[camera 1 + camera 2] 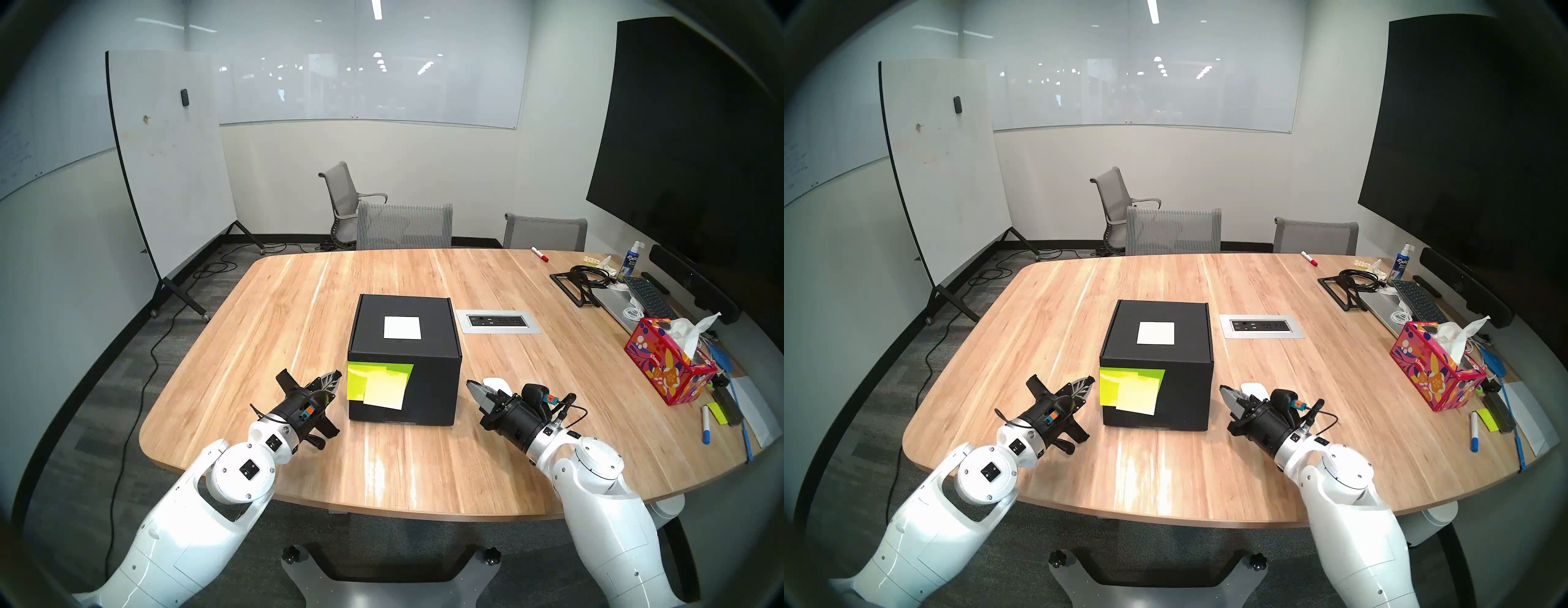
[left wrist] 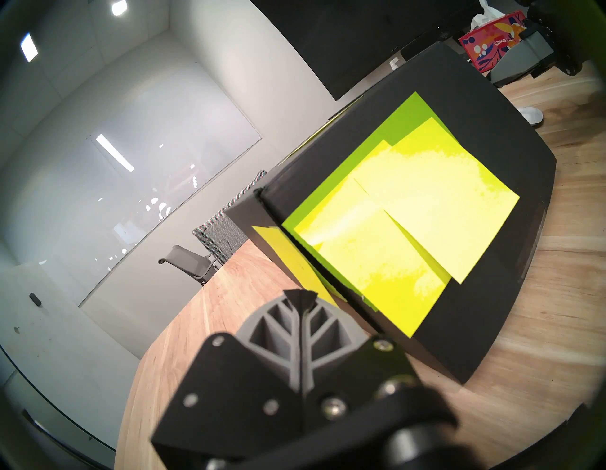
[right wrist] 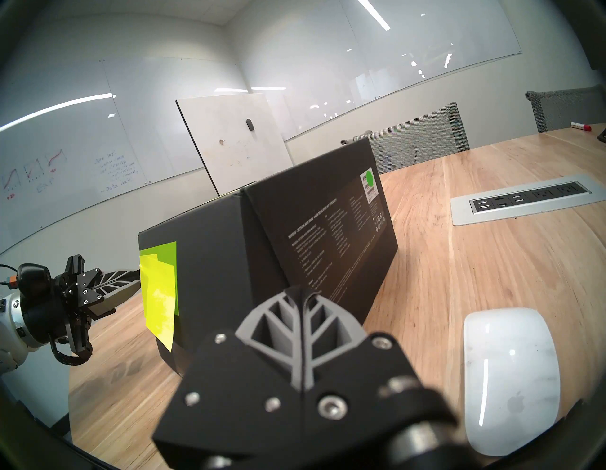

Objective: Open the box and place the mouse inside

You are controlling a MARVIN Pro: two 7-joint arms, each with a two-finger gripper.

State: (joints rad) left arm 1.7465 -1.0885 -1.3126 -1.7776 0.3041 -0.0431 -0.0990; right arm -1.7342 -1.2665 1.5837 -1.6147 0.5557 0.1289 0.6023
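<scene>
The black box [image 1: 403, 361] stands closed mid-table, with a white label [image 1: 402, 327] on its lid and yellow-green sticky notes [image 1: 377, 386] on its front flap. My left gripper [image 1: 337, 375] is shut and empty, its tip just left of the sticky notes and close to the box's front left corner; the left wrist view shows it [image 2: 300, 295] near the notes [image 2: 393, 229]. My right gripper [image 1: 471, 386] is shut and empty, just right of the box. The white mouse [image 3: 510, 377] lies on the table beside it, partly hidden in the head view [image 1: 498, 384].
A power outlet panel [image 1: 498, 321] is set into the table right of the box. A red floral tissue box [image 1: 666, 365], markers, a keyboard [image 1: 649, 297] and cables crowd the right edge. Grey chairs [image 1: 403, 225] stand at the far side.
</scene>
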